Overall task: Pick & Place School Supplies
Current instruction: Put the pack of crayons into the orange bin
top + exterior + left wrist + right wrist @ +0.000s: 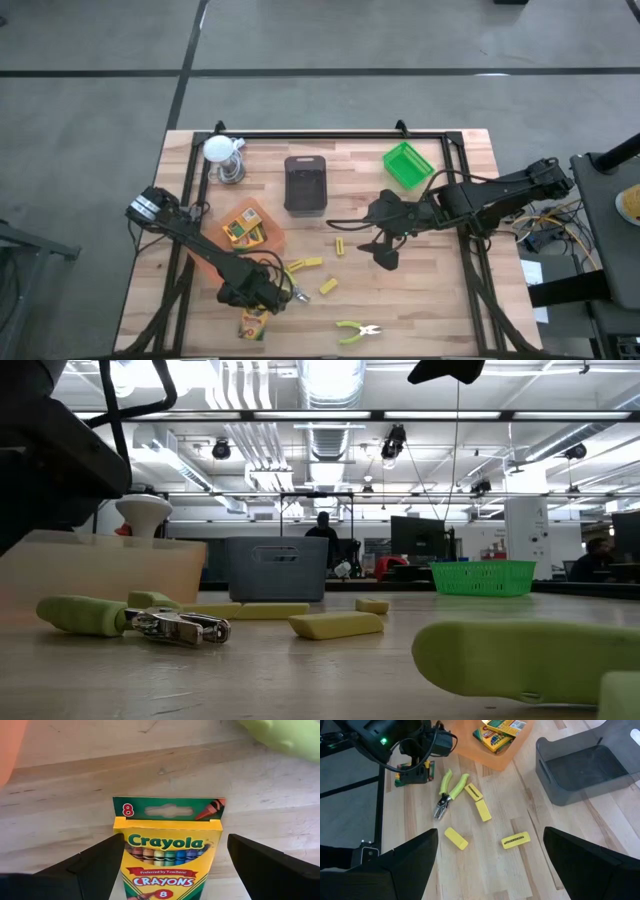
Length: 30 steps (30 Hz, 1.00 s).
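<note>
Wood table (420, 300) | left gripper (170, 865) spread around crayon box (167, 855), pliers (449, 792) beside | right gripper (490, 865) released, aloft

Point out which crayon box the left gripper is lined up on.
The crayon box lying alone on the bare table, near the front edge, framed between the open left gripper fingers. The other crayon boxes sit inside the orange tray.

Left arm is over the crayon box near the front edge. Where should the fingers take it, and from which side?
Judging by the left wrist view, grip the Crayola crayon box across its two long side edges, coming straight down from above. It lies flat, face up on the wooden table, and the left gripper is open with one finger on each side, so closing there should catch the narrow width.
</note>
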Motion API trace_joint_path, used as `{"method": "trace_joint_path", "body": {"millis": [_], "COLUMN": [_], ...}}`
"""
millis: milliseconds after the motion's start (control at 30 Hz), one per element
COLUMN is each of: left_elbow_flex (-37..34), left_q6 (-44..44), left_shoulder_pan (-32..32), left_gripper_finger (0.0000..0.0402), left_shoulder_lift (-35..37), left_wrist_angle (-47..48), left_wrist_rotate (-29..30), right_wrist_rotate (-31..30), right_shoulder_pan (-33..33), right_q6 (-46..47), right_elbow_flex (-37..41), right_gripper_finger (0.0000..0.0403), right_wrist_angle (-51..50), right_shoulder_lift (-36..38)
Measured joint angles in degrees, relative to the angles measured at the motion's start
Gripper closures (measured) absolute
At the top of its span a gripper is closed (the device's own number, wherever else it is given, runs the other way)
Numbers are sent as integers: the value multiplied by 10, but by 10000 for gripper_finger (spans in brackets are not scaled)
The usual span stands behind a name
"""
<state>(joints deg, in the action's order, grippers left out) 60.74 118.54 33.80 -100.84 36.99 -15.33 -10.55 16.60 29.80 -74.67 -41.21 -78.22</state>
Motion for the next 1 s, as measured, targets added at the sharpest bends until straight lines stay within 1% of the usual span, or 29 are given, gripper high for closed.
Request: {"method": "trace_joint_path", "body": {"millis": [367, 533, 767, 867, 1000], "left_elbow_flex": [1, 0, 0, 0, 0], "left_q6": [-5, -20, -19, -17, -13], "left_shoulder_pan": [0, 0, 0, 0, 0], "left_gripper_finger": [41, 41, 41, 32, 6], "left_shoulder_lift": [1, 1, 3, 4, 5], "left_wrist_angle": [0, 16, 21, 21, 22], "left_wrist_rotate": [-12, -41, -53, -53, -53], "right_wrist_rotate": [0, 0, 0, 0, 0], "right_shoulder_pan": [0, 0, 0, 0, 0], "right_q6": [0, 0, 0, 0, 0], "right_elbow_flex": [0, 0, 0, 0, 0], "right_gripper_finger": [48, 48, 48, 48, 48], "right_wrist_angle": [0, 0, 0, 0, 0], "right_shoulder_lift": [0, 0, 0, 0, 0]}}
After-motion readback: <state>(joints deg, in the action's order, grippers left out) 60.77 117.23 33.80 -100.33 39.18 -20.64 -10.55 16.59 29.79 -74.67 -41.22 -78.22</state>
